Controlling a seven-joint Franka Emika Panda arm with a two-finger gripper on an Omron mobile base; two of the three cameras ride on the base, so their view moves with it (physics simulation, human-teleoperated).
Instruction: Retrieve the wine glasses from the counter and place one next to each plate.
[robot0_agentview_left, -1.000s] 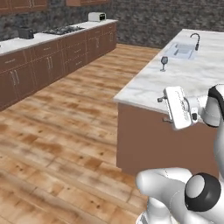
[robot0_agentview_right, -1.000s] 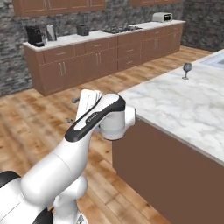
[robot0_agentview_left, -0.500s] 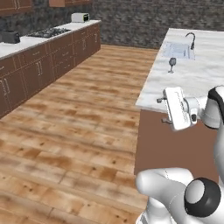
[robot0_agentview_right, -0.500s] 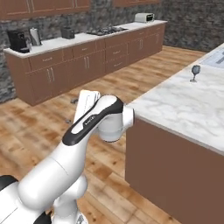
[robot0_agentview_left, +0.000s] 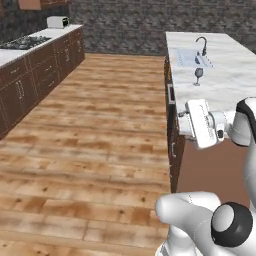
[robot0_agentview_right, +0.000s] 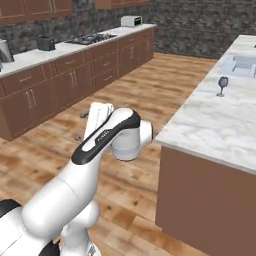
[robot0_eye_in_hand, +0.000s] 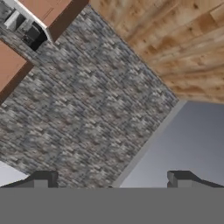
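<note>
base views flank arm, share counter

- We stand in a home kitchen: marble island counter with sink and faucet.
- Wall cabinets, stove, toaster, wood floor, stone wall.

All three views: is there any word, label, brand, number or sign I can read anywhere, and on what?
None can be read.
The toaster, the stove, the wine glass and the counter bear no lettering at this size.
The stone wall in the hand view is bare of signs.
</note>
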